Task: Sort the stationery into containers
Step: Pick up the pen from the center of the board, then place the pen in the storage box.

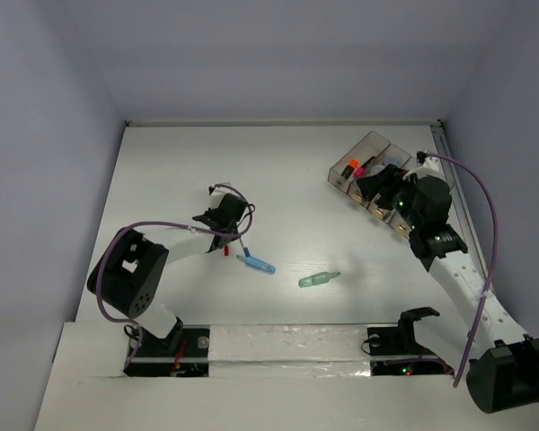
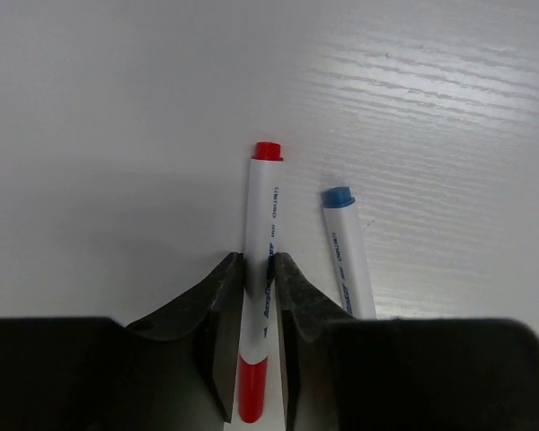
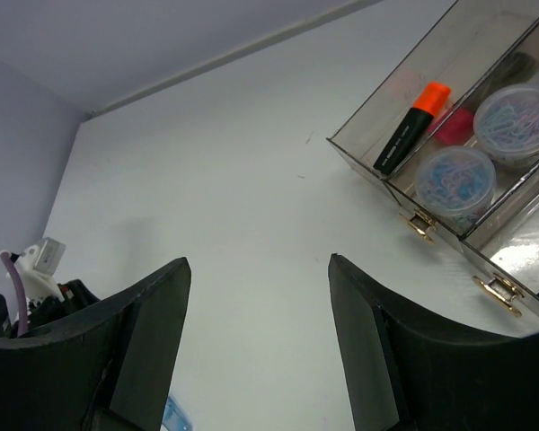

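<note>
My left gripper is shut on a thin white pen with red ends that lies on the table. A second white pen with a blue cap lies just to its right, untouched. In the top view the left gripper sits left of centre, with a light-blue marker and a pale-green tube lying nearby. My right gripper stands open and empty, hovering by the containers. One bin holds an orange highlighter. A pink one and two round pots sit in the neighbouring bin.
The smoky tray's hinged wall faces the front left, towards the middle of the table. Taped arm bases line the near edge. A purple cable loops along the right arm.
</note>
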Controlling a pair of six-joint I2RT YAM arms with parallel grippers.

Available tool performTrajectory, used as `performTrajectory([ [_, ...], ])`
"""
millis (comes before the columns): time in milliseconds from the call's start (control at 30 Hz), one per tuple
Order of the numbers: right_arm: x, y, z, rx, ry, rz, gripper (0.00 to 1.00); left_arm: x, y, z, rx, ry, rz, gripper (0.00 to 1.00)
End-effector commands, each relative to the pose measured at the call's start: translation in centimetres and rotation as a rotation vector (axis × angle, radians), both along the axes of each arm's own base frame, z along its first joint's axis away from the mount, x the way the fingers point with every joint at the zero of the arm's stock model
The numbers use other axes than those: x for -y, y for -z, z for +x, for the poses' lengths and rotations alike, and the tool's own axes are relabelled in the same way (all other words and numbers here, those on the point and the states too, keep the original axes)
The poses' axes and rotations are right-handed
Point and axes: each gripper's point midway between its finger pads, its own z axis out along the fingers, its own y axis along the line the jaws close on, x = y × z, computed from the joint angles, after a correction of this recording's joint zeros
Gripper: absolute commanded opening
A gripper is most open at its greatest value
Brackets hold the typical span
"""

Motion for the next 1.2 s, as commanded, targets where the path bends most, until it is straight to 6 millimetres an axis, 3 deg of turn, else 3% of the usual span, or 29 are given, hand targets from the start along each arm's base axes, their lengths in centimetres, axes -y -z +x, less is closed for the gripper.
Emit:
performTrajectory([
  [0, 0.0, -1.4, -0.6, 0.04, -0.016, -0.02, 0.69, 0.5, 0.2, 0.6, -0.011, 0.018, -0.009, 0.14],
  [67, 0.0, -1.5, -0.9, 0.043, -0.022, -0.02, 0.69, 0.5, 0.0, 0.8, -0.008, 0.015, -0.005, 0.0],
  [167, -0.3, -2.3, -1.6, 0.065, -0.042, -0.005, 0.69, -0.1, -1.6, 1.2, 0.025, -0.018, 0.011, 0.0],
  [300, -0.5, -1.6, -2.6, 0.028, -0.07, -0.024, 0.79, -0.4, -8.1, 2.7, 0.186, -0.072, -0.038, 0.0],
  [400, -0.7, -3.0, -3.2, 0.035, -0.092, -0.026, 0.9, 1.2, -14.4, 3.4, 0.312, -0.044, -0.135, 0.0],
  [433, -0.7, -4.7, -3.6, 0.071, -0.098, -0.022, 0.9, 2.4, -16.9, 3.7, 0.359, -0.016, -0.187, 0.0],
  [467, -0.6, -5.5, -3.9, 0.085, -0.096, -0.019, 0.91, 3.9, -18.8, 4.0, 0.404, 0.024, -0.247, 0.0],
  [500, -0.5, -6.2, -4.3, 0.093, -0.09, -0.017, 0.97, 6.6, -20.2, 3.4, 0.413, 0.118, -0.323, 0.0],
  [567, 0.1, -9.5, -5.4, 0.165, -0.069, -0.01, 1.0, 10.1, -23.7, 3.5, 0.464, 0.2, -0.408, 0.0],
  [600, 0.3, -10.0, -5.9, 0.163, -0.063, -0.013, 1.0, 12.9, -23.4, 3.1, 0.439, 0.266, -0.419, 0.0],
  [633, 0.5, -11.0, -6.2, 0.182, -0.051, -0.015, 1.0, 14.5, -23.8, 3.0, 0.441, 0.303, -0.42, 0.0],
  [667, 0.8, -13.5, -7.1, 0.234, -0.045, -0.01, 0.99, 16.6, -26.4, 3.2, 0.475, 0.349, -0.466, 0.0],
  [700, 0.9, -14.2, -7.7, 0.241, -0.044, -0.012, 1.0, 18.7, -25.1, 3.6, 0.438, 0.388, -0.459, 0.0],
  [733, 1.2, -15.2, -8.1, 0.262, -0.036, -0.014, 1.0, 20.8, -25.5, 3.4, 0.441, 0.437, -0.491, 0.0],
  [767, 1.3, -16.0, -8.6, 0.279, -0.036, -0.016, 1.0, 22.7, -28.0, 3.7, 0.482, 0.474, -0.541, 0.0],
  [800, 1.4, -17.7, -9.6, 0.308, -0.037, -0.018, 1.0, 25.1, -26.7, 3.9, 0.447, 0.526, -0.55, 0.0],
  [833, 1.3, -18.5, -10.2, 0.324, -0.048, -0.016, 1.0, 26.8, -26.7, 3.6, 0.44, 0.561, -0.566, 0.0],
  [867, 1.3, -19.1, -10.7, 0.339, -0.057, -0.012, 1.0, 28.6, -29.3, 3.8, 0.478, 0.604, -0.614, 0.0],
  [900, 1.2, -19.8, -11.2, 0.358, -0.064, -0.003, 1.0, 30.5, -27.6, 4.4, 0.453, 0.625, -0.605, 0.0],
  [933, 1.2, -20.6, -12.2, 0.389, -0.072, 0.014, 1.0, 31.9, -27.5, 4.6, 0.454, 0.648, -0.612, 0.0],
  [967, 1.2, -20.9, -12.6, 0.405, -0.073, 0.024, 1.0, 33.4, -30.2, 4.8, 0.503, 0.676, -0.649, 0.0],
  [1000, 1.2, -21.1, -13.0, 0.42, -0.074, 0.032, 1.0, 35.8, -27.8, 4.9, 0.456, 0.714, -0.644, 0.0],
  [1033, 1.2, -21.4, -13.6, 0.438, -0.08, 0.048, 1.0, 37.9, -30.3, 4.4, 0.494, 0.777, -0.689, 0.0],
  [1067, 1.2, -21.4, -13.8, 0.441, -0.082, 0.052, 1.0, 39.1, -30.3, 4.6, 0.5, 0.786, -0.697, 0.0],
  [1100, 1.2, -21.3, -14.0, 0.443, -0.085, 0.055, 1.0, 40.7, -28.0, 5.3, 0.479, 0.813, -0.68, 0.0],
  [1167, 0.8, -20.9, -14.3, 0.438, -0.105, 0.062, 1.0, 43.7, -27.7, 5.8, 0.51, 0.866, -0.706, 0.0],
])
